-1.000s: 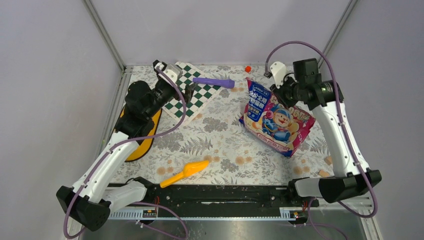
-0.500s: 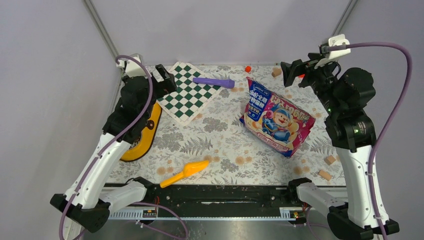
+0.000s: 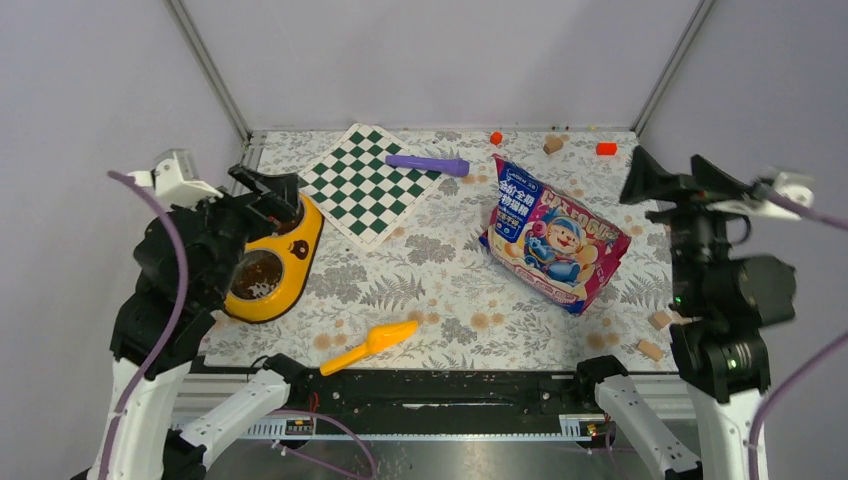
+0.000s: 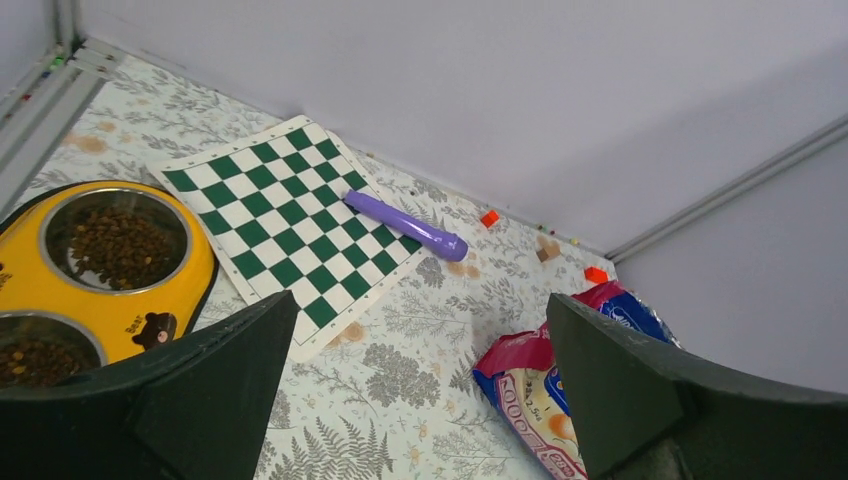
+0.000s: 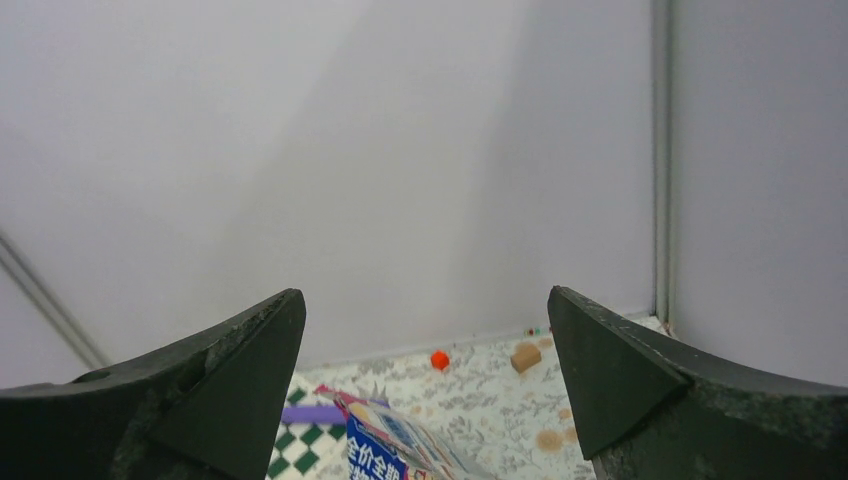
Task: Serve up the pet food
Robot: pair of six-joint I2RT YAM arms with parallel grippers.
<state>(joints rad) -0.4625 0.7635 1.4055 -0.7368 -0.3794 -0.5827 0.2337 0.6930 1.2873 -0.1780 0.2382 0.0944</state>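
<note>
The bag (image 3: 553,233) lies flat on the desk (image 3: 440,290), right of centre, printed side up, with neither arm touching it. Kibble (image 4: 118,243) sits in both bowls of the yellow feeder (image 4: 200,275) at the left edge. The left gripper (image 4: 420,310) hangs above the feeder, fingers wide apart and empty. The right gripper (image 5: 425,295) is raised at the right side, also spread wide and holding nothing. A chessboard (image 3: 365,185) lies at the back with a purple stick (image 3: 427,162) on its corner, and an orange scoop (image 3: 370,343) lies near the front edge.

Open cloth (image 3: 440,275) runs between the feeder (image 3: 296,262) and the pet food bag (image 3: 555,238), with the scoop (image 3: 372,345) at its near edge.
</note>
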